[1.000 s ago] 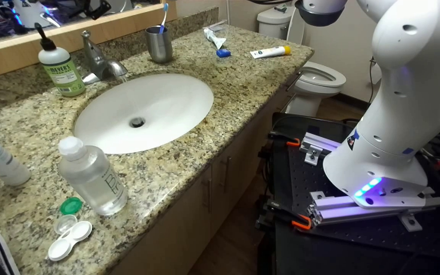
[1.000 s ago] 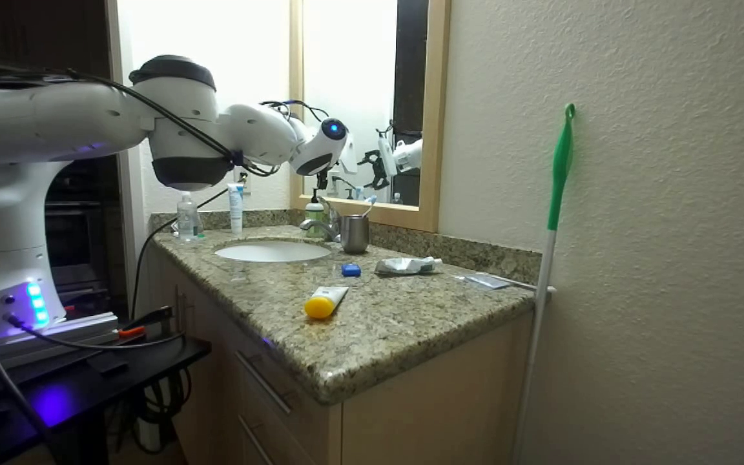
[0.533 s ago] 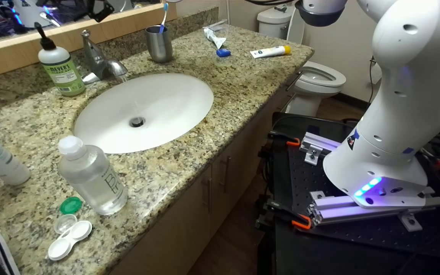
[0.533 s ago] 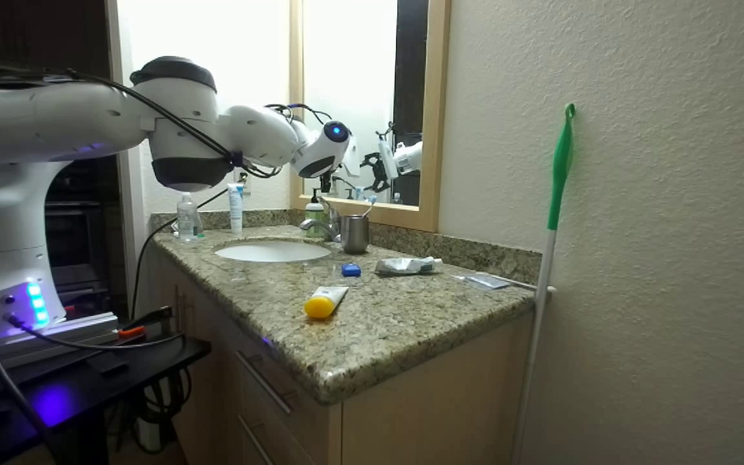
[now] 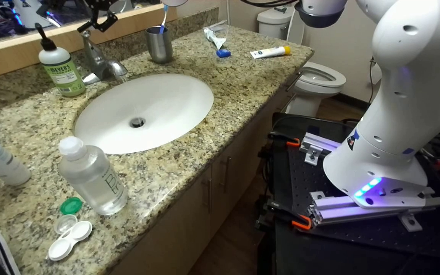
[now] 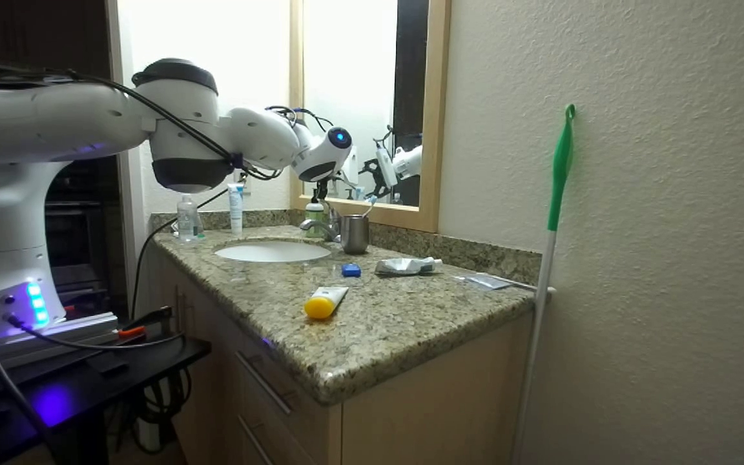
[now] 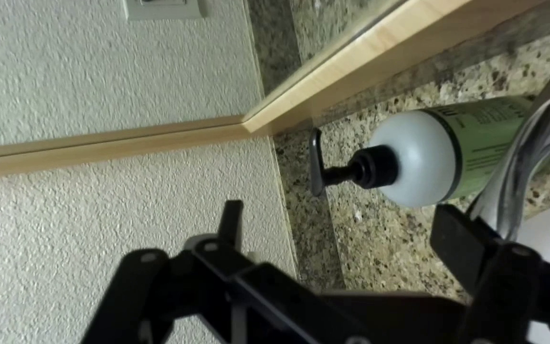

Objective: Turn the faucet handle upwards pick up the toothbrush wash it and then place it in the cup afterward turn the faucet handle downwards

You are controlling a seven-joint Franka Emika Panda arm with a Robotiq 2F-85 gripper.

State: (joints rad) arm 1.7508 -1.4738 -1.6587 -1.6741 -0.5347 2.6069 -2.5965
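Note:
The chrome faucet handle (image 5: 89, 44) points up above the spout (image 5: 114, 68), with a thin stream of water below it. My black gripper (image 5: 97, 26) hangs just over the handle's tip in an exterior view; contact cannot be made out. In the wrist view the gripper (image 7: 339, 215) is open, its fingers wide apart and nothing between them. Chrome of the faucet (image 7: 506, 196) shows there behind the finger on the right. A blue-and-white toothbrush (image 5: 163, 19) stands leaning in the grey metal cup (image 5: 159, 47), right of the faucet.
A green soap bottle (image 5: 62, 72) stands close beside the faucet, under the wooden mirror frame (image 5: 138, 23). The white basin (image 5: 181, 99) lies in front. A clear bottle (image 5: 94, 177) and contact lens case (image 5: 70, 240) are nearer; a yellow-capped tube (image 5: 269, 52) lies farther along.
My gripper has come down from the top edge of an exterior view to just above the faucet handle. The wrist has shifted slightly downward. Toothbrush and cup have not moved.

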